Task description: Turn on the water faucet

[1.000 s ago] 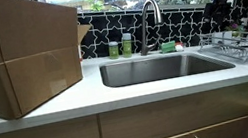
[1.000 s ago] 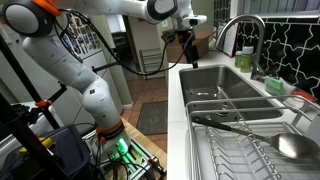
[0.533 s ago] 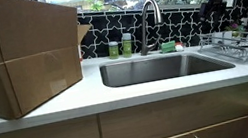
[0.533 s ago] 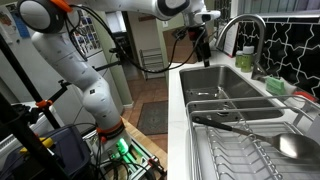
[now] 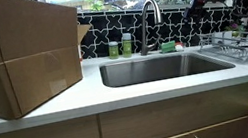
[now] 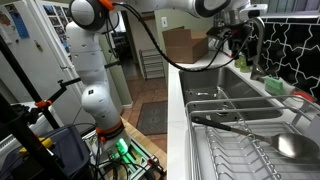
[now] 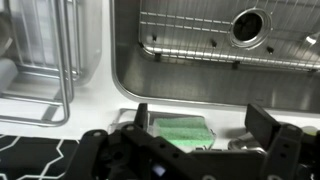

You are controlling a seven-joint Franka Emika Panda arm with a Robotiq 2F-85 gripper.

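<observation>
The water faucet [image 5: 145, 27] is a tall steel gooseneck tap behind the sink; it also shows in an exterior view [image 6: 261, 45]. My gripper [image 5: 196, 8] hangs to the side of the faucet, above the counter's back strip, and stands in front of the spout in an exterior view [image 6: 232, 45]. In the wrist view the gripper [image 7: 200, 125] is open and empty, its two dark fingers spread on either side of a green sponge [image 7: 180, 132] below it. I cannot make out the faucet clearly in the wrist view.
Two small green bottles [image 5: 120, 47] and the sponge [image 5: 168, 46] stand behind the steel sink [image 5: 115, 76]. A big cardboard box [image 5: 20, 51] fills the counter on one side, a wire dish rack [image 5: 243, 47] the other. The sink's bottom grid [image 7: 200, 40] shows below.
The arm has swung over from the dish rack side toward the faucet; the gripper now sits close to the spout. The gripper stays open.
</observation>
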